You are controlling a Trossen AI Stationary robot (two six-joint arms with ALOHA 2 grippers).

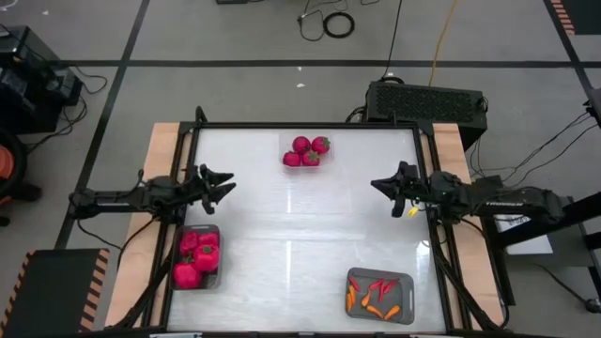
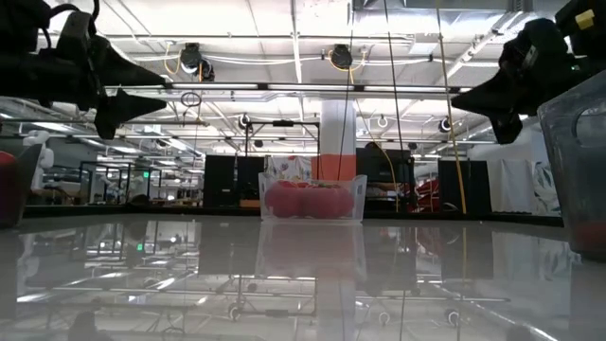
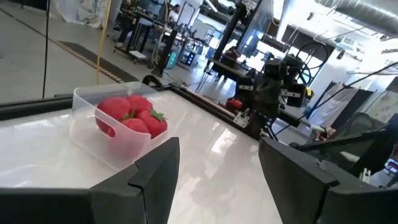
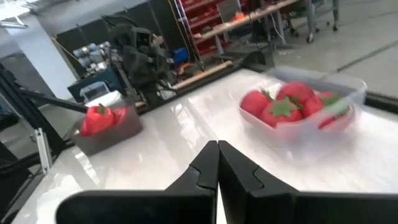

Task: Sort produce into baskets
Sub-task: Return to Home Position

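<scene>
A clear tray (image 1: 308, 161) at the table's far middle holds round red pieces with green tops (image 1: 301, 145); it also shows in the low view (image 2: 312, 199), the left wrist view (image 3: 124, 134) and the right wrist view (image 4: 311, 118). A grey bin (image 1: 215, 230) at the near left holds lumpy magenta pieces (image 1: 192, 258). A grey bin (image 1: 406, 280) at the near right holds slender orange and red pieces (image 1: 376, 299). My left gripper (image 1: 225, 183) hovers open and empty at the table's left side (image 3: 217, 168). My right gripper (image 1: 377, 185) hovers shut and empty at the right side (image 4: 217, 158).
A black box with a perforated top (image 1: 427, 98) stands behind the table's far right corner. The white tabletop (image 1: 300, 235) lies bare between the two arms and the three containers. Cables lie on the floor beyond the table.
</scene>
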